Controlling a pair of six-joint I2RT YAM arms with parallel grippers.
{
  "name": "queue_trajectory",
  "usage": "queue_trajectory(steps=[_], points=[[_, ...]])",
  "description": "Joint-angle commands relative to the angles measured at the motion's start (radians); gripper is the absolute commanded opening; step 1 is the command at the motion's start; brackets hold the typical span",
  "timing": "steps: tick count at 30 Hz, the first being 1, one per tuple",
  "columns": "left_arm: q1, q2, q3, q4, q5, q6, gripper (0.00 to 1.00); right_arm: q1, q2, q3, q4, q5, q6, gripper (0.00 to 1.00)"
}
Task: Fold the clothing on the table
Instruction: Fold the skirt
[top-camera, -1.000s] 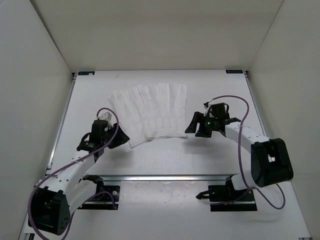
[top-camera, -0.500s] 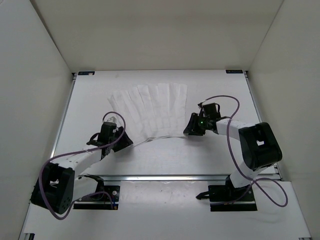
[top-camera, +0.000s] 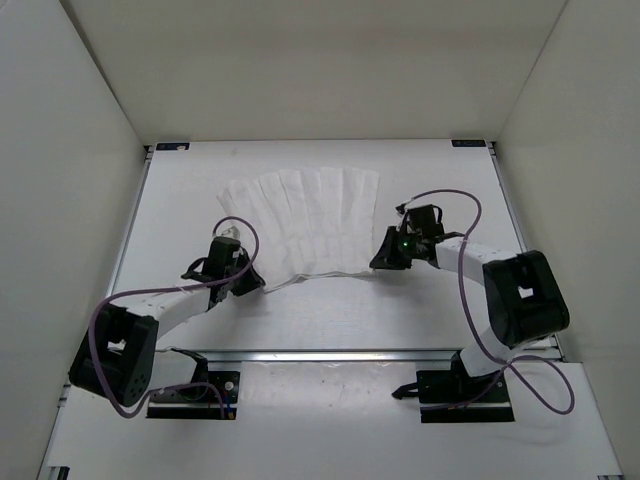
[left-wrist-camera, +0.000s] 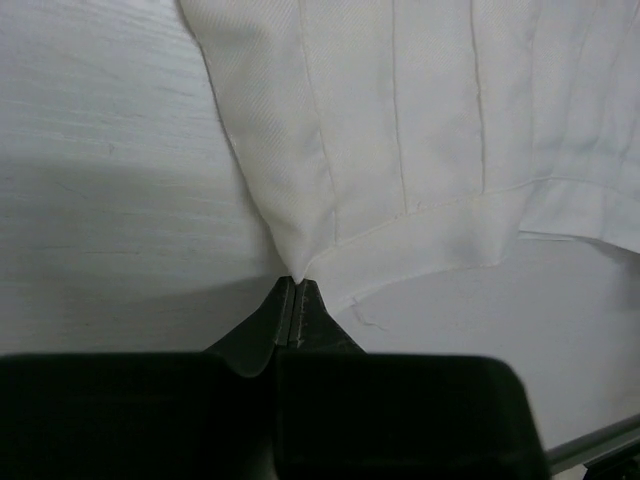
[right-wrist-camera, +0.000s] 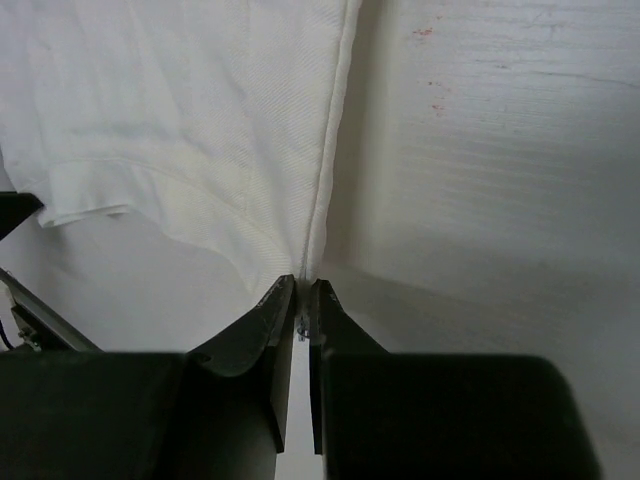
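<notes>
Lying in loose folds on matte white table (top-camera: 180, 200): soft white ribbed fabric garment (top-camera: 300, 225), probably light, limp, easy to crease. Pinched at near corners by fully closed left gripper (left-wrist-camera: 297, 290) and right gripper (right-wrist-camera: 303, 292).

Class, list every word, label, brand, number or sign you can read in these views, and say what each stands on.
None can be read.
The clothing is plain white, with no print or tag showing.
The table bears only small red specks, not letters.
The left pincer and right pincer show no label.
The green light by the right one is a lamp, not a sign.
</notes>
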Motion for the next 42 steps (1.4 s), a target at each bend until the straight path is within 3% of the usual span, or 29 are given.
queue_trajectory(steps=[1,8,16,19,24,27,32,39,42], points=[[0.021,-0.04,0.127,-0.063,0.017,0.04,0.0,-0.022,-0.148,0.048,-0.086,-0.012,-0.05,0.0],[0.024,-0.236,0.2,-0.24,0.031,0.076,0.0,-0.037,-0.421,0.069,-0.283,0.032,-0.093,0.0],[-0.048,-0.562,0.103,-0.447,0.095,0.027,0.0,0.023,-0.788,-0.099,-0.559,0.042,-0.058,0.0],[-0.052,-0.653,0.134,-0.548,0.143,0.014,0.0,0.04,-0.97,-0.144,-0.692,0.034,-0.004,0.0],[-0.017,-0.706,0.204,-0.628,0.175,0.011,0.0,-0.003,-1.112,-0.138,-0.821,-0.026,0.027,0.0],[0.017,-0.649,0.216,-0.602,0.21,0.03,0.0,-0.077,-1.056,-0.112,-0.823,-0.093,-0.028,0.0],[0.055,-0.514,0.236,-0.489,0.181,0.047,0.0,-0.201,-0.841,-0.045,-0.673,-0.175,-0.087,0.0],[0.17,-0.24,0.287,-0.295,0.181,0.056,0.0,-0.21,-0.487,0.081,-0.431,-0.163,-0.03,0.0],[0.192,-0.117,0.362,-0.225,0.195,0.054,0.05,-0.212,-0.346,0.169,-0.358,-0.158,-0.015,0.0]])
